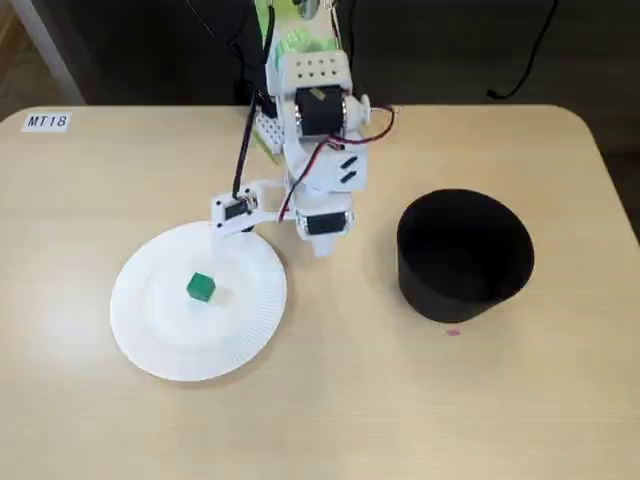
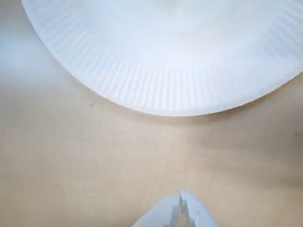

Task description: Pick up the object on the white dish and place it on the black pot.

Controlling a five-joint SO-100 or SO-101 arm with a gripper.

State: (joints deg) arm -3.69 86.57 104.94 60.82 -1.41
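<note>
Cube [image 1: 201, 288] on plate [image 1: 150, 340]; fingers [image 2: 180, 202] closed.

In the wrist view the white dish [image 2: 161, 80] runs off the top edge and the right side, so only its near ribbed rim and part of its floor show, washed out and soft. The green cube cannot be seen there. Only the gripper [image 2: 180, 201] tips enter from the bottom edge, nearly meeting.

In the fixed view the arm [image 1: 318, 110] covers the gripper beside the dish's [image 1: 150, 330] far rim. The arm's base is cut off at the top edge. The black pot's [image 1: 465, 255] interior is too dark to read.
</note>
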